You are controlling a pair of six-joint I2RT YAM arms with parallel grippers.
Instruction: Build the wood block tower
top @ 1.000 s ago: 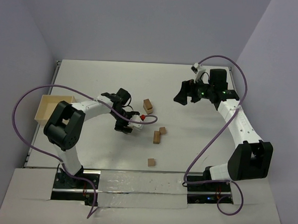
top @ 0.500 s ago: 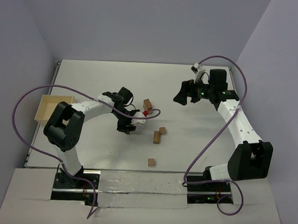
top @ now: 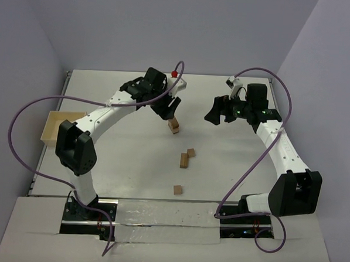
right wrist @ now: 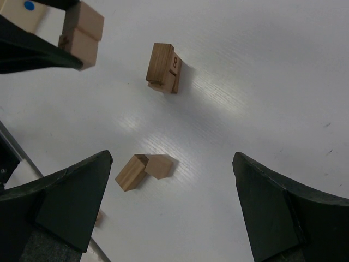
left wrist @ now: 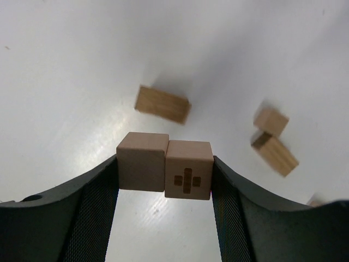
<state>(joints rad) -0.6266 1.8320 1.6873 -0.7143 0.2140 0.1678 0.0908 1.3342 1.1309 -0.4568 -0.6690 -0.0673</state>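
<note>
My left gripper [left wrist: 164, 166] is shut on two tan wood cubes pressed side by side, a plain one [left wrist: 142, 161] and one with a burnt division sign [left wrist: 188, 170], held high above the table. From above, that gripper [top: 169, 111] hangs over the far middle, just beside a small stack of wood blocks [top: 175, 130] on the table. A pair of blocks [top: 184, 161] [top: 191, 152] lies nearer, and a single cube [top: 177, 190] sits near the front. My right gripper [right wrist: 172, 158] is open and empty, hovering at the right [top: 213, 114]. The small stack is the start of the tower.
A pale shallow tray [top: 48, 137] stands at the left edge of the table. Purple cables loop over both arms, one with a red tip [top: 175, 74] above the left wrist. Walls close off the back and both sides.
The left arm has risen from low over the table's middle and swung toward the far side, carrying the two cubes. The right arm has barely moved.
</note>
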